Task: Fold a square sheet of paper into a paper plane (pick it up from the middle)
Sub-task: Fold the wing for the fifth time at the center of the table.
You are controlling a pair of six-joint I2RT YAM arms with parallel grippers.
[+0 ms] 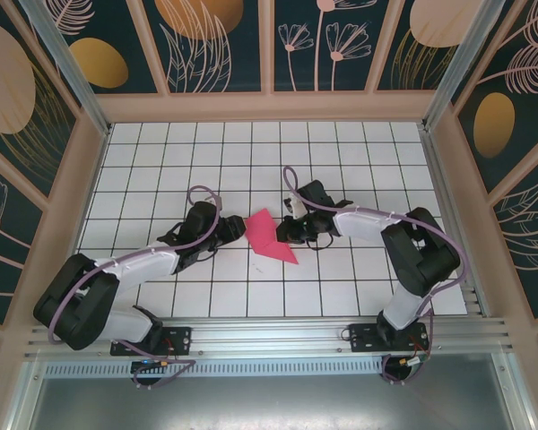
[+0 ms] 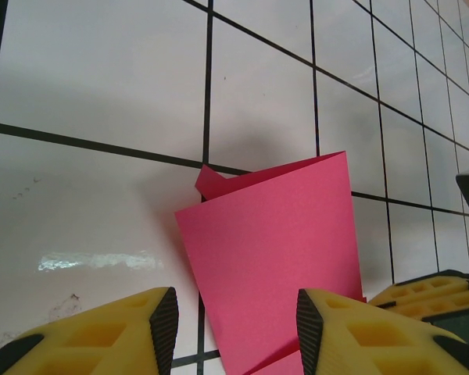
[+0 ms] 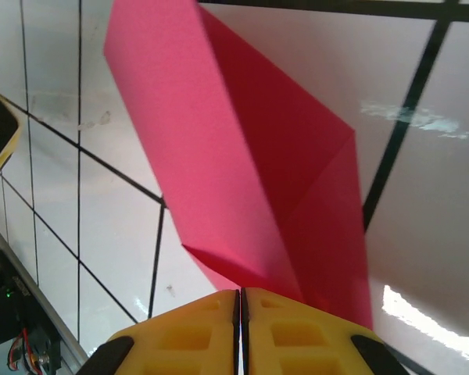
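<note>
The magenta-pink sheet of paper [image 1: 267, 235] lies mid-table, folded into creased layers that taper to a point at the lower right. One flap stands tilted up off the tiles [image 2: 273, 250]. My right gripper [image 1: 292, 230] is at the sheet's right edge, its jaws shut [image 3: 241, 295], and the creased paper [image 3: 219, 156] runs right down to their tips, apparently pinched there. My left gripper [image 1: 236, 231] sits just left of the sheet. It is open [image 2: 236, 312] and low over the table, with the paper's near edge lying between its spread fingers, untouched.
The white grid-tiled table [image 1: 161, 161] is boxed in by a wooden frame and patterned walls. A metal rail [image 1: 269, 336] with both arm bases runs along the near edge. My right gripper's yellow fingers [image 2: 422, 293] show at the right of the left wrist view.
</note>
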